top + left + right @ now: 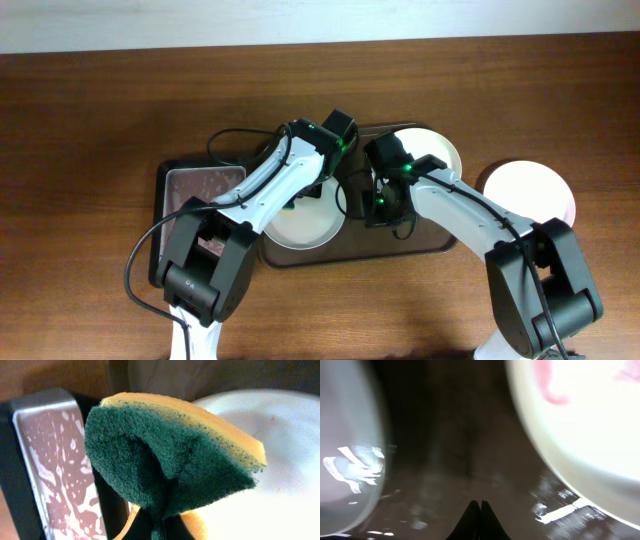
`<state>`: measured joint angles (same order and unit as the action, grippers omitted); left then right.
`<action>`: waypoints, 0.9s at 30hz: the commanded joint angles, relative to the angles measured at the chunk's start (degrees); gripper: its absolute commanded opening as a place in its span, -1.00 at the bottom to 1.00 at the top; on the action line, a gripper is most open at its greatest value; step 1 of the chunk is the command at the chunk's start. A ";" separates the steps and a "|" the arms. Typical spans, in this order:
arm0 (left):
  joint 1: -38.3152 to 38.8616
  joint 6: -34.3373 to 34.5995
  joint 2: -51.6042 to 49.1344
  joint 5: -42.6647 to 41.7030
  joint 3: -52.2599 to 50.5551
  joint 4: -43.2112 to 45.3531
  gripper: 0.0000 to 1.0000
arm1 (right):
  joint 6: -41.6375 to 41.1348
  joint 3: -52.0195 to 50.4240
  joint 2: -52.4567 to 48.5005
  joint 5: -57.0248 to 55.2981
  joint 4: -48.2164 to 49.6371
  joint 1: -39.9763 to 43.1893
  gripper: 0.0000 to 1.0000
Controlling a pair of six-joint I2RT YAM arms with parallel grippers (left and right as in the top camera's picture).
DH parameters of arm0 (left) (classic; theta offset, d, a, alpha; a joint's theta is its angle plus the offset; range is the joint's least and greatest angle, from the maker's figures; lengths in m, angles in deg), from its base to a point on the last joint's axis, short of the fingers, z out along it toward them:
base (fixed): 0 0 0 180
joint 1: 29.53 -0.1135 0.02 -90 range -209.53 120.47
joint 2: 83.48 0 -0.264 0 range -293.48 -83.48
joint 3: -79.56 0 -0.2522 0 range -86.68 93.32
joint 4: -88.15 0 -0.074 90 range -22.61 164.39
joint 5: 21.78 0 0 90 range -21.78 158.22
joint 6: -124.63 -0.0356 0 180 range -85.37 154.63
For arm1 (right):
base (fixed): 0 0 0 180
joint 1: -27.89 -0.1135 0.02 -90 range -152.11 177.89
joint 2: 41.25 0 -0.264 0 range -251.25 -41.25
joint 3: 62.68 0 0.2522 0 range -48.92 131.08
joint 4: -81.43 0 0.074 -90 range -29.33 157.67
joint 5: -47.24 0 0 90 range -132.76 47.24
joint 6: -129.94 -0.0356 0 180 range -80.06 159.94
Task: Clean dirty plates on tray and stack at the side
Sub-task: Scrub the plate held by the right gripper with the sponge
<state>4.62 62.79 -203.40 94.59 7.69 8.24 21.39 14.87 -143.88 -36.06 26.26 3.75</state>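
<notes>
The dark brown tray [430, 245] holds two white plates. One plate [305, 230] lies at its left under my left arm, and also shows in the left wrist view [285, 470] with faint red specks. The other plate [445, 150] lies at the back right. In the right wrist view it [585, 435] carries a red smear. A third plate [525, 190] sits on the table right of the tray. My left gripper [300, 200] is shut on a green-and-yellow sponge [175, 455] above the left plate. My right gripper [480, 506] is shut and empty, low over bare tray [465, 435] between the two plates.
A smaller black-rimmed tray [195, 190] with a wet grey-pink inside [55, 470] stands just left of the brown tray. The two arms nearly meet over the middle of the brown tray. Cables hang by both wrists.
</notes>
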 commanded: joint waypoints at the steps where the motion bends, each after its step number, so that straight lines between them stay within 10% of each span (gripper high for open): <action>1: -0.74 0.79 -0.26 -0.68 2.95 -3.50 -1.00 | 1.86 -0.13 0.59 9.46 3.65 0.15 -0.92; 15: -7.65 -5.31 0.79 -15.76 5.92 -3.93 -1.00 | -4.79 -0.13 -6.23 9.57 15.41 -1.42 -0.27; 19: -8.22 -7.48 0.79 -20.04 5.92 -2.23 -1.00 | -5.97 -0.13 -9.25 10.58 17.18 -2.47 -0.88; 27: -8.17 -8.98 0.79 -29.33 2.51 0.81 -1.00 | -8.98 2.03 -6.69 -2.86 3.82 -0.50 -0.92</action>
<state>-3.32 55.12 -203.40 70.50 12.30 7.47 13.29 16.92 -150.20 -29.33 32.91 2.52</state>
